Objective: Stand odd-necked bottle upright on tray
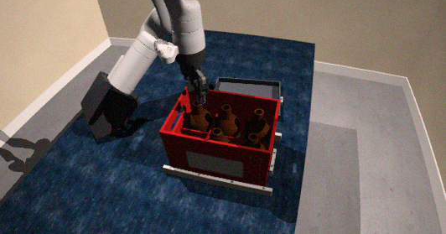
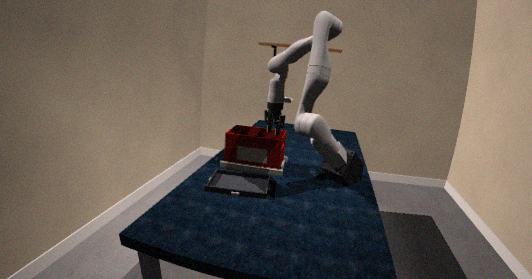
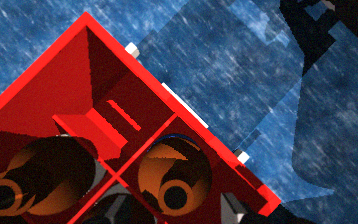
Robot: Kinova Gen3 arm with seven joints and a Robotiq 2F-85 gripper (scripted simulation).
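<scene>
Bottles: all five brown bottles stand in the red crate (image 1: 218,160); none has been moved out.
Pincer: the gripper (image 1: 200,95) hangs over the bottle (image 1: 199,116) in the crate's 10 o'clock corner, jaws part open, holding nothing.
Odd bottle: neck differences are too small to judge; the corner bottle looks to be the one chosen.
Tray: the dark tray (image 1: 247,87) lies just beyond the crate at 12 o'clock, nothing visible in it.
Progress: early; gripping, lifting and setting down all remain.
</scene>
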